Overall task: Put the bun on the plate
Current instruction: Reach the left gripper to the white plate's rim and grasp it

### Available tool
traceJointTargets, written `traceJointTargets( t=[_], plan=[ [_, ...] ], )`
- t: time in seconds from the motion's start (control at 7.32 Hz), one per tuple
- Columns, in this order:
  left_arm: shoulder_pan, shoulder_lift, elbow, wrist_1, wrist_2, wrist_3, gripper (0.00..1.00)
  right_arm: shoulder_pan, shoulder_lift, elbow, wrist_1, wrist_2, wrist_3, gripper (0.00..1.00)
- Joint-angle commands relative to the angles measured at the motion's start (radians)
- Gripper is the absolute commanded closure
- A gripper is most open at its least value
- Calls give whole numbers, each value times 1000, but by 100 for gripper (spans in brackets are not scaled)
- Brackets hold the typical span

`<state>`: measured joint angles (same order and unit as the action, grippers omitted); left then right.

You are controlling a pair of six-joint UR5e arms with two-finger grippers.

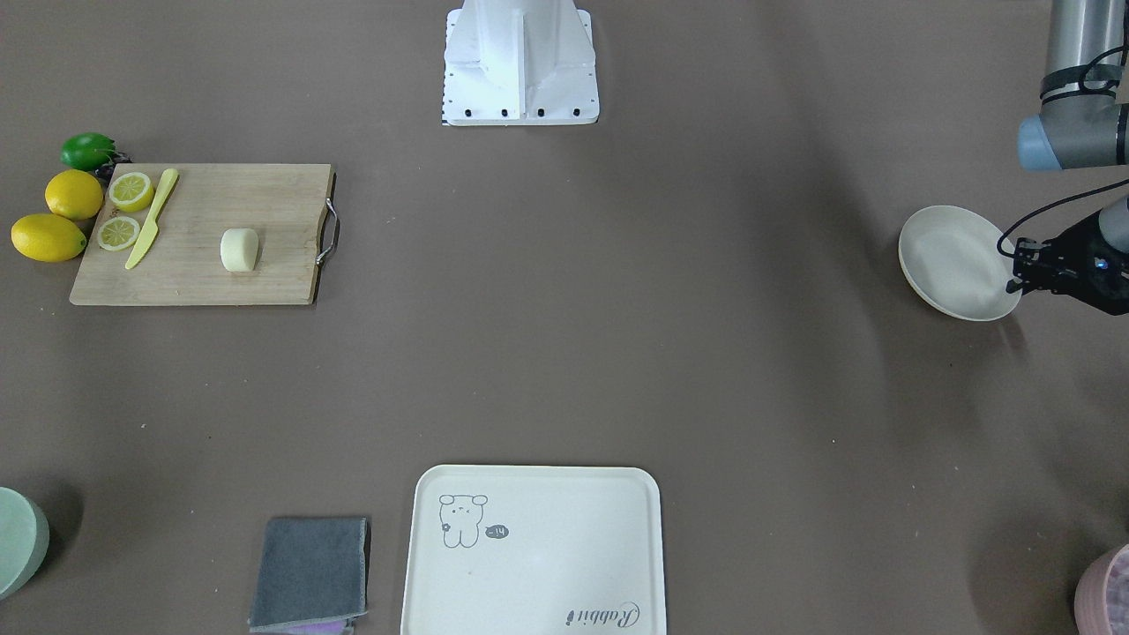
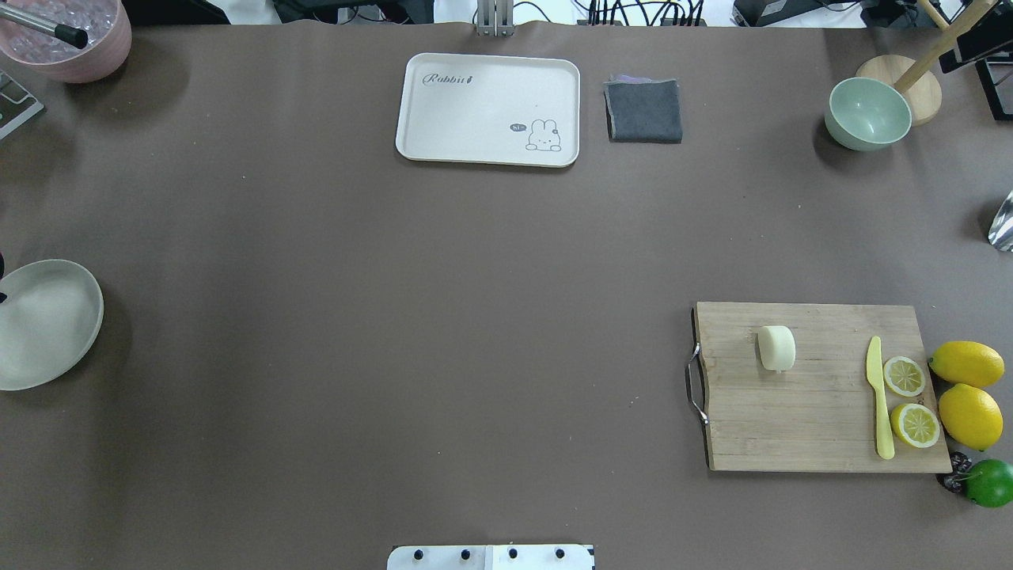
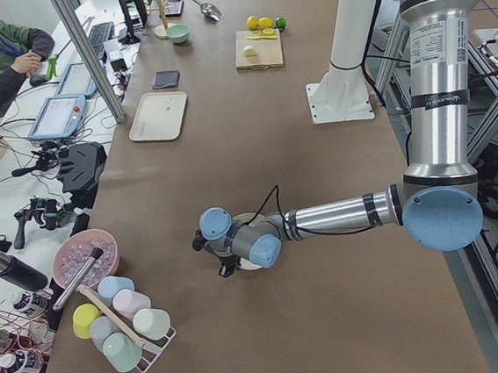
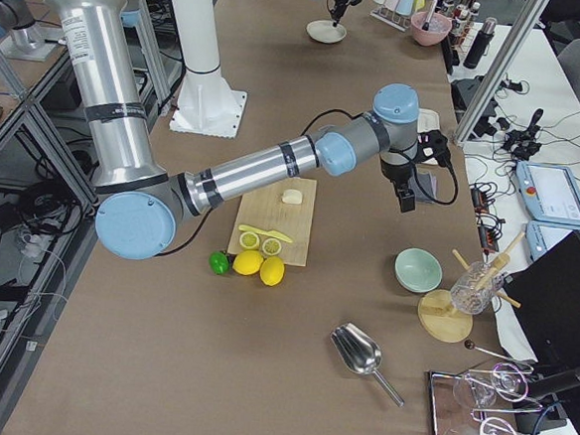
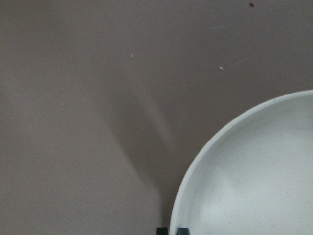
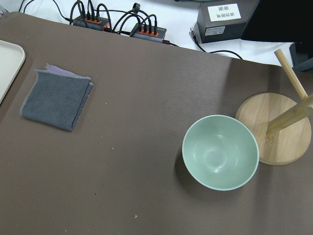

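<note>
While the bun [image 2: 776, 348] is seen lying on the cutting board [image 2: 815, 427] at the right, the plate [image 2: 47, 324] at the far left is pinched at its rim by the left gripper [image 5: 171, 230]. The right gripper [image 4: 406, 198] is spread wide.

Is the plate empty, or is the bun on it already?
Empty. The plate shows only its bare inside. The bun sits on the wooden cutting board, far across the table.
</note>
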<state>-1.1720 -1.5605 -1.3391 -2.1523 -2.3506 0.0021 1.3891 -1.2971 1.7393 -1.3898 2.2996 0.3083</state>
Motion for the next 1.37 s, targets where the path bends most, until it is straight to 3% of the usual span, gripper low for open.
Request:
traceJointTargets(
  t=[0.0, 0.27, 0.68, 0.96, 1.23],
  plan=[
    [-6, -1, -9, 2, -2, -8, 100, 1, 1, 2, 0, 1, 0, 0],
    [-70, -41, -12, 18, -31, -10, 100, 1, -2, 6, 0, 3, -2, 0],
    [-175, -82, -41, 84, -191, -39, 100, 1, 4, 16, -2, 12, 0, 0],
    [-172, -152, -101, 88, -217, -268, 100, -7, 7, 16, -2, 12, -2, 0],
    [-93, -260, -161, 80, -213, -524, 100, -30, 19, 9, -2, 12, 2, 0]
  ],
)
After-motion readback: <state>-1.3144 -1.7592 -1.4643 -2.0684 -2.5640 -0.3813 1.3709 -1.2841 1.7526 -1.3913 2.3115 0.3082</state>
